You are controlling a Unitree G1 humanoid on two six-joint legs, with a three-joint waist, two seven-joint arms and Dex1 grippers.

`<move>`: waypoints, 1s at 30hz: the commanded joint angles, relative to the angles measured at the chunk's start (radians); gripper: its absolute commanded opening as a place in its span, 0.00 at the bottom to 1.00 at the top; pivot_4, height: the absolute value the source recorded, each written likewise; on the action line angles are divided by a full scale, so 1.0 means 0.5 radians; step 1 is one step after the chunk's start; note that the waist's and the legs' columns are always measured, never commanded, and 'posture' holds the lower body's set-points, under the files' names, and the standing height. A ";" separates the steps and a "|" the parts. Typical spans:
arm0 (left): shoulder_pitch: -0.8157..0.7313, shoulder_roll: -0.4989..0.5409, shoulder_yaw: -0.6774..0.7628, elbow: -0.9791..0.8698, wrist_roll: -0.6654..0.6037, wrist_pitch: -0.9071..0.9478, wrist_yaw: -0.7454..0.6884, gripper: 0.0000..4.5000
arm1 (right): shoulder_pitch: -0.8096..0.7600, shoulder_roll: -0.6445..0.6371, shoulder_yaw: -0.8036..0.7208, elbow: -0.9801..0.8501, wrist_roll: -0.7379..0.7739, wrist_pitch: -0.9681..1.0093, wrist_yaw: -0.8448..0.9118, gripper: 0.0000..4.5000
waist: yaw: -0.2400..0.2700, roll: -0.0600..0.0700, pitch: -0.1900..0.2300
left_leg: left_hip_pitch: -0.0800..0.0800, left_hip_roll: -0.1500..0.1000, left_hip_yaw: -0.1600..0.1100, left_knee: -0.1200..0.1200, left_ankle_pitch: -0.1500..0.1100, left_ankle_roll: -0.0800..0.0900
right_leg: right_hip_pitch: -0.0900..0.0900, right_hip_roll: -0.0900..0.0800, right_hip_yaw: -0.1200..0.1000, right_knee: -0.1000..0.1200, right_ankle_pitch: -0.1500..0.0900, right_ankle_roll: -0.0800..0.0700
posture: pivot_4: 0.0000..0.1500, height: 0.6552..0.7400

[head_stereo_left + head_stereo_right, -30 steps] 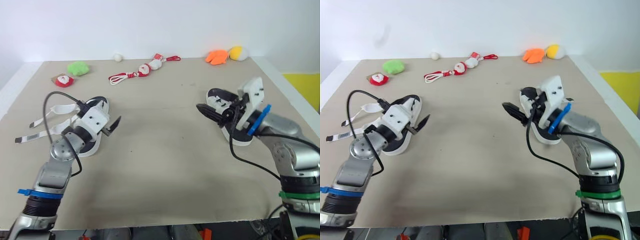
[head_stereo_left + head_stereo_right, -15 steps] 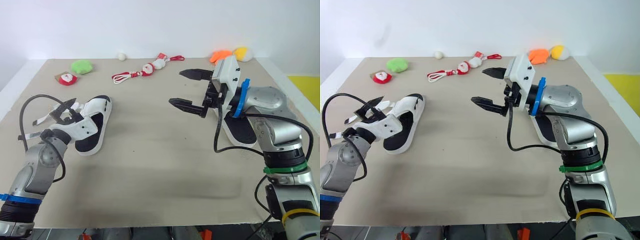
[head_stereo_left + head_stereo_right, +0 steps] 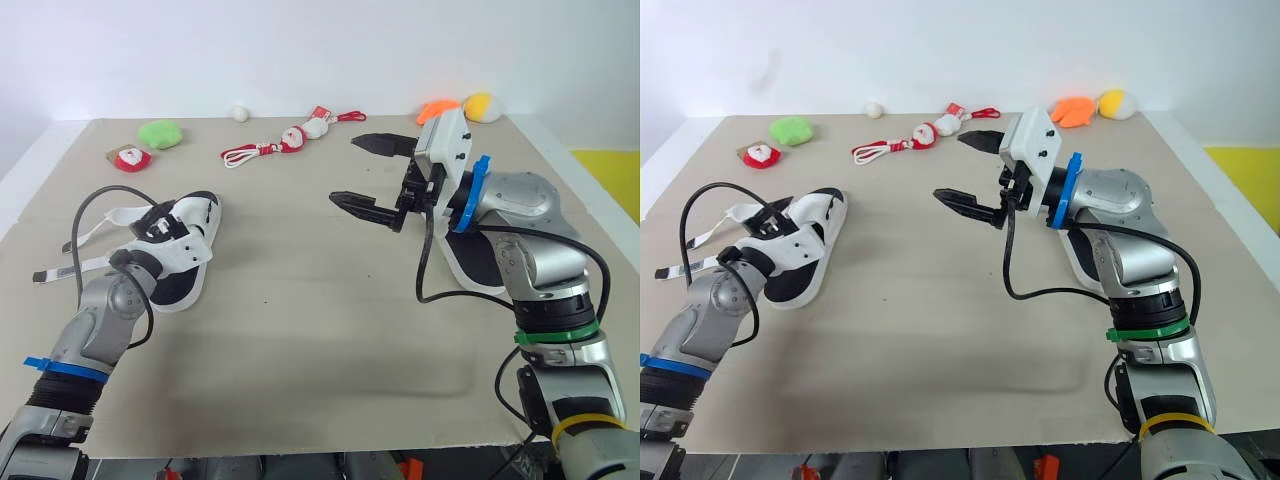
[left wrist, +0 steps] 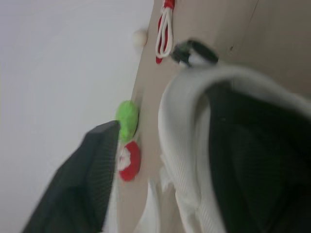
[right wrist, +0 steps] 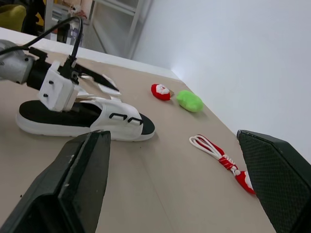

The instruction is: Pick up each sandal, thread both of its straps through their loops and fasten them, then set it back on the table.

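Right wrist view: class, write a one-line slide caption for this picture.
Open right gripper frames the left gripper at a white sandal lying on the table.

Left sandal (image 3: 203, 217) and right sandal (image 3: 485, 268): white, black footbeds. Table (image 3: 320, 330) tan. My right gripper (image 3: 343, 168): black fingers, white housing, blue band. Green plush (image 3: 158, 134), orange plush (image 3: 437, 110), yellow plush (image 3: 480, 105).

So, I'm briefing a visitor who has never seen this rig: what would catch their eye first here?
The right end effector, held wide open above the middle of the beige table. Next, the left end effector at the white sandal with a black footbed on the left, its loose white straps trailing; a matching sandal lies under the right arm.
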 commanded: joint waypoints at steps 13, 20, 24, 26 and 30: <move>-0.098 0.045 0.000 0.176 -0.035 -0.247 0.044 0.01 | -0.021 -0.031 -0.148 -0.173 0.339 0.380 0.047 1.00 | 0.001 0.000 0.000 | 0.003 0.000 0.000 0.005 0.002 -0.001 | 0.002 0.000 0.000 0.006 0.000 0.000 | 1.00 1.00; -0.289 0.215 -0.133 0.250 -0.087 -0.953 -0.087 0.01 | -0.056 -0.109 -0.218 -0.130 0.472 0.528 0.128 1.00 | 0.009 0.000 0.000 | 0.000 0.000 0.000 0.005 0.002 -0.002 | 0.000 -0.001 0.000 0.005 0.002 -0.001 | 1.00 1.00; -0.494 0.326 -0.294 0.377 -0.128 -1.586 -0.224 0.01 | -0.065 -0.203 -0.270 -0.089 0.570 0.640 0.243 1.00 | 0.039 0.000 0.000 | -0.003 -0.002 0.000 0.004 0.002 -0.002 | 0.000 -0.002 0.000 0.002 0.001 0.000 | 1.00 1.00; -0.594 0.344 -0.373 0.469 -0.110 -1.834 -0.259 0.01 | -0.064 -0.247 -0.290 -0.083 0.622 0.706 0.274 1.00 | 0.041 0.000 0.000 | -0.004 -0.003 0.000 0.004 0.002 -0.002 | -0.001 -0.003 0.000 0.001 0.002 -0.001 | 1.00 1.00; -0.757 0.286 -0.559 0.613 -0.054 -2.283 -0.318 0.01 | 0.016 -0.338 -0.318 -0.153 0.699 0.826 0.332 1.00 | 0.043 0.000 0.000 | -0.004 -0.003 0.000 0.004 0.002 -0.002 | 0.000 -0.004 0.000 0.001 0.001 0.000 | 1.00 1.00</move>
